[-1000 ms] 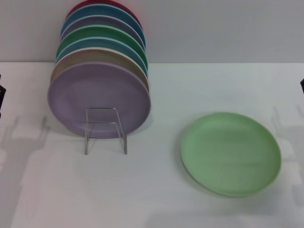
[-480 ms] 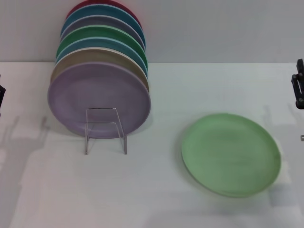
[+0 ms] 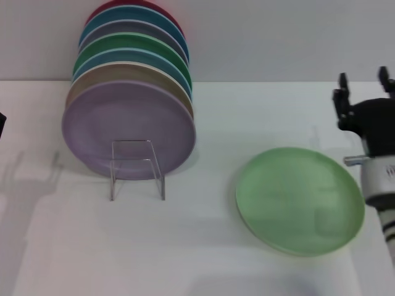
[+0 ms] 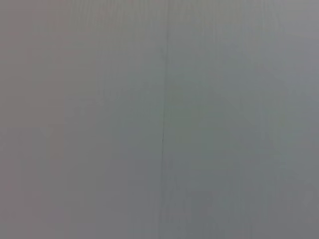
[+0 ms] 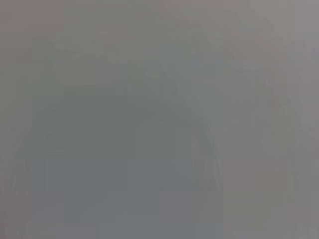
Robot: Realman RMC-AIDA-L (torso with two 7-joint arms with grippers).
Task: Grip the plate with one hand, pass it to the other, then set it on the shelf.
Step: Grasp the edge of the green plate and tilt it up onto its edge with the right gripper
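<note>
The light pastel-green plate [image 3: 300, 200] lies flat on the white table at the right in the head view. My right gripper [image 3: 363, 83] has come in from the right edge. It hovers beside and just behind the plate's far right rim, fingers apart, open and empty. The shelf [image 3: 137, 169] is a small metal wire rack at the left, with its low front stop showing before a lilac-purple plate [image 3: 128, 126]. Of my left arm [image 3: 2, 123] only a dark bit shows at the left edge. Both wrist views show only plain grey surface.
A row of several upright plates [image 3: 133, 55] stands on the rack behind the lilac one, among them tan, teal, dark green and red. A grey wall [image 3: 278, 37] runs along the back of the table [image 3: 203, 246].
My right arm has moved in from the right edge toward the green plate, so its gripper and wrist are now partly in view. The plate and rack have not moved.
</note>
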